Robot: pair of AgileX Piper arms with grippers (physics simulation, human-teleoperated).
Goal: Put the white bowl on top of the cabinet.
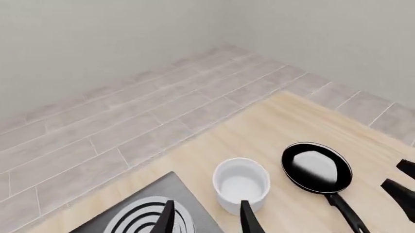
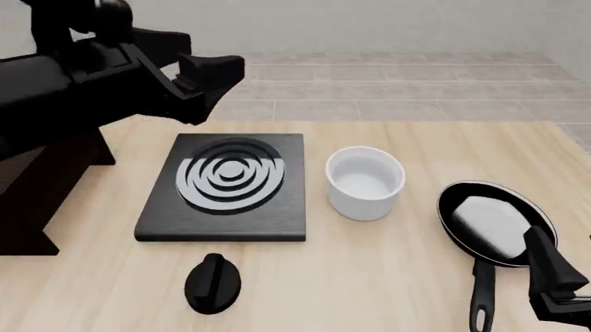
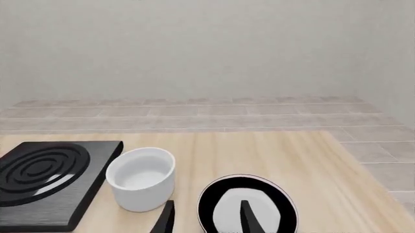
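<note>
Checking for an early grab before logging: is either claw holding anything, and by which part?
Nothing is held. The left claw and right claw are both open and empty; the white bowl sits untouched on the table.

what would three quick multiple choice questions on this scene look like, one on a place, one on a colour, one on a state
1. In the front view, where does the white bowl stand?
A. on the stove plate
B. between the stove plate and the frying pan
C. on the cabinet

2. What colour is the knob near the stove plate?
A. black
B. white
C. red

3. How is the bowl at this moment?
A. held in the left gripper
B. tipped on its side
C. upright on the table, untouched

Answers: 1 B, it sits on bare wood with the plate on one side and the pan on the other. 2 A, it renders fully black. 3 C, its open mouth faces up and both the left gripper and right gripper are clear of it.
</note>
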